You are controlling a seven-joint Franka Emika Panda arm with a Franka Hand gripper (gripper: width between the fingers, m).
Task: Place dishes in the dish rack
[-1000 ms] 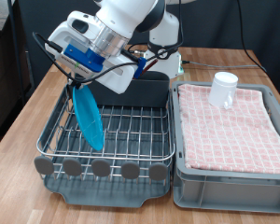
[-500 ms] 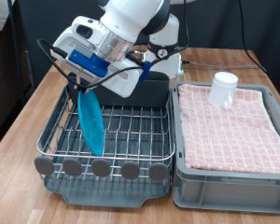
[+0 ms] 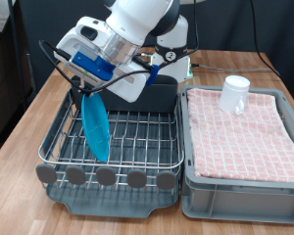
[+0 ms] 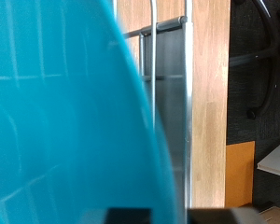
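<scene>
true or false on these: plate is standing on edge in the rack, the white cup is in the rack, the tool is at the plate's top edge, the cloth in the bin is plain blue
1. The blue plate stands on edge in the dish rack. True.
2. The white cup is in the rack. False: it sits on the checked cloth in the grey bin.
3. The tool is at the plate's top edge. True.
4. The cloth in the bin is plain blue. False: it is pink checked.

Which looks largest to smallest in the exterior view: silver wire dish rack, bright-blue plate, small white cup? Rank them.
1. silver wire dish rack
2. bright-blue plate, seen edge-on
3. small white cup, farther from the camera
</scene>
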